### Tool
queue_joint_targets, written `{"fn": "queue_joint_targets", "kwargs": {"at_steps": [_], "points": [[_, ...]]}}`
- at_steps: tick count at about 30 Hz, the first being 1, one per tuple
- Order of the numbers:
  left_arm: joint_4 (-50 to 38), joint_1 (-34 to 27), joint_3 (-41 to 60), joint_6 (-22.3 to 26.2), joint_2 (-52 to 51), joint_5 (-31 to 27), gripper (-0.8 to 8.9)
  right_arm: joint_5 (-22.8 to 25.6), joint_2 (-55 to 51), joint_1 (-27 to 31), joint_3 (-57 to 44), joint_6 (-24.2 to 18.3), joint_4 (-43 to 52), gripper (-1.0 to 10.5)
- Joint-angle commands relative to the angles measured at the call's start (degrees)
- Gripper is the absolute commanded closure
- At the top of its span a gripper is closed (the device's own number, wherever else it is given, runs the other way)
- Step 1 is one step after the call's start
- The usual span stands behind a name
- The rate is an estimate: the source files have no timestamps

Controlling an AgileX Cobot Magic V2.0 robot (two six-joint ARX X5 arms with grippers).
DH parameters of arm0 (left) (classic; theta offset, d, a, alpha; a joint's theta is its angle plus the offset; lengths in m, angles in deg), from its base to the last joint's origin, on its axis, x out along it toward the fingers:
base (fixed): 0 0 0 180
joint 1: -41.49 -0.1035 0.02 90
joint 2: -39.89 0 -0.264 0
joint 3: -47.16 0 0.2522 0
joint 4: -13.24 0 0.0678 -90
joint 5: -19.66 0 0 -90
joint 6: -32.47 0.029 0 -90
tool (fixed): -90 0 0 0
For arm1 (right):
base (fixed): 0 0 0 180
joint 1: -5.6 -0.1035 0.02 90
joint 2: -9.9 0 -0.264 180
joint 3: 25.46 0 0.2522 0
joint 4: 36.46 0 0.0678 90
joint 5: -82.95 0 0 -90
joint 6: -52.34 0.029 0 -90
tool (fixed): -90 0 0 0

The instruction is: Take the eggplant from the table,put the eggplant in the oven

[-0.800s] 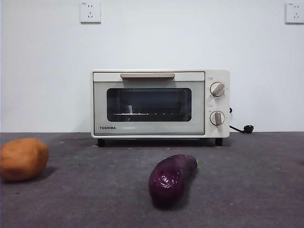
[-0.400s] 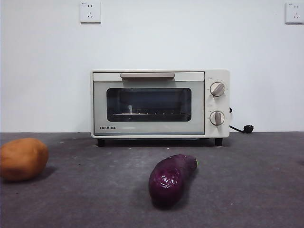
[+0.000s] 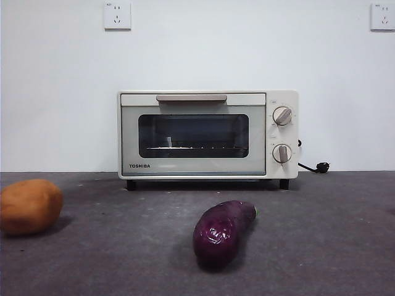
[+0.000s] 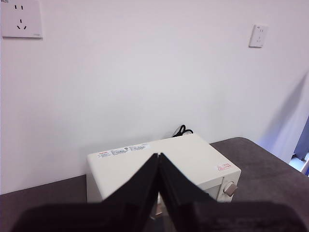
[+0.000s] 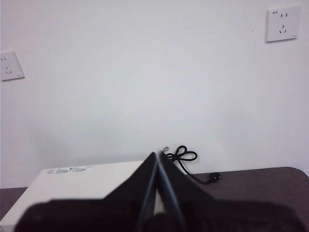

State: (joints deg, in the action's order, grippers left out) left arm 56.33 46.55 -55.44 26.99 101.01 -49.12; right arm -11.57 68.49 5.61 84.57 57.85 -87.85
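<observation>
My left gripper (image 4: 160,155) and right gripper (image 5: 158,154) both hang high with jaws pressed together, empty, above the oven (image 3: 208,135), whose door is closed. The eggplant (image 3: 221,232) lies on the tabletop (image 3: 333,234) before it, well apart from the potato (image 3: 29,206).
</observation>
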Motion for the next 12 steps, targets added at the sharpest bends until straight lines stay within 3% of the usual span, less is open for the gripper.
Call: {"fn": "queue_joint_targets", "kwargs": {"at_steps": [1, 9, 12], "points": [[-0.1, 0.2, -0.2, 1.0, 0.0, 0.2, 8.19, -0.1, 0.2, 0.0, 0.1, -0.3, 0.2, 9.0], [-0.2, 0.3, -0.2, 1.2, 0.0, 0.2, 8.19, -1.3, 0.2, 0.0, 0.1, -0.2, 0.2, 5.7], [-0.2, 0.3, -0.2, 1.2, 0.2, 0.2, 8.19, -1.3, 0.2, 0.0, 0.1, -0.2, 0.2, 3.7]]}}
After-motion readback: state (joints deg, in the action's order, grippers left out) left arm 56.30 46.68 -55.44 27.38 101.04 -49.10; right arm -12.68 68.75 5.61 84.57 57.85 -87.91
